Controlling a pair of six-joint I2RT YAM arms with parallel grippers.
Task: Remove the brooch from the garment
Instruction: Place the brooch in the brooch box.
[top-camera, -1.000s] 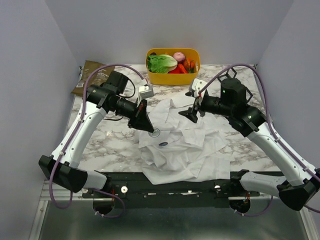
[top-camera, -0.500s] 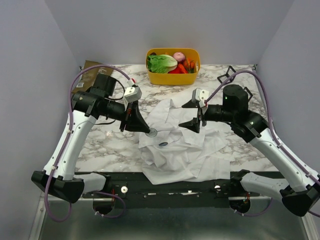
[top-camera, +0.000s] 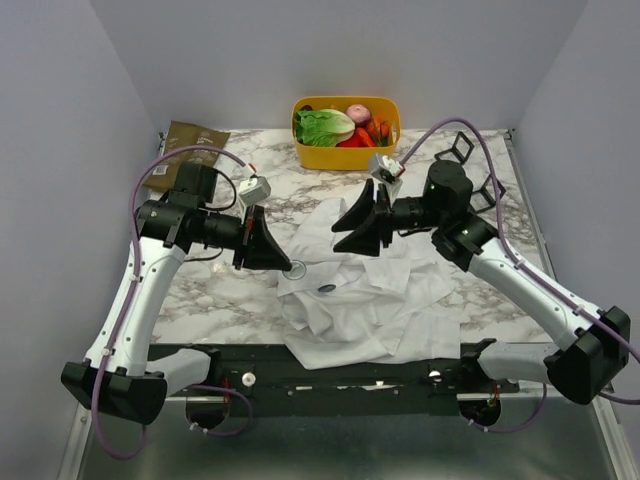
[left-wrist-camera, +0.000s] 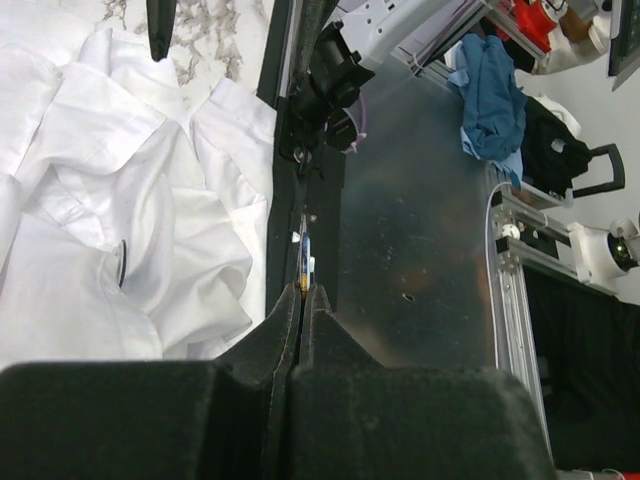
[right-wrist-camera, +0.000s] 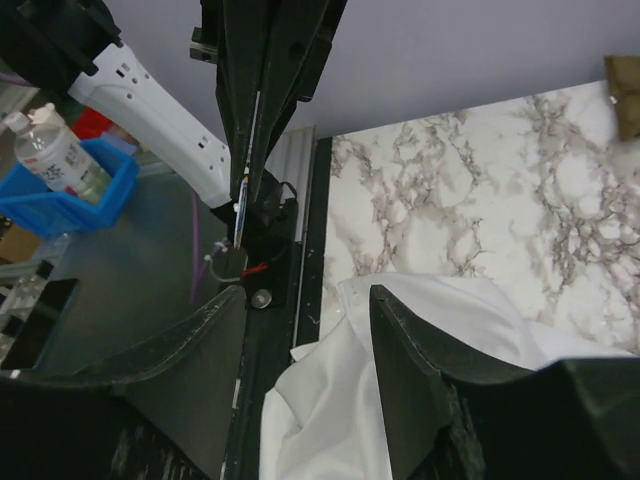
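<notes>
The garment, a white collared shirt (top-camera: 365, 305), lies crumpled at the table's near middle. A small dark oval brooch (top-camera: 327, 289) sits on its left front and shows edge-on in the left wrist view (left-wrist-camera: 122, 263). My left gripper (top-camera: 287, 265) is shut at the shirt's left edge, its jaws pressed together with a thin disc seen edge-on between their tips. A small pale ring (top-camera: 297, 268) lies at its tip; this is the held disc. My right gripper (top-camera: 352, 228) is open and empty, held above the shirt's collar area (right-wrist-camera: 307, 292).
A yellow basket (top-camera: 345, 157) of vegetables stands at the back middle. A brown packet (top-camera: 185, 148) lies at the back left. Black clips (top-camera: 458, 147) lie at the back right. The table's dark front rail (top-camera: 330, 365) runs under the shirt's hem.
My left gripper has drawn back to the left, and the pale ring shifted left with it. My right gripper has swung left over the shirt. The dark brooch has not moved.
</notes>
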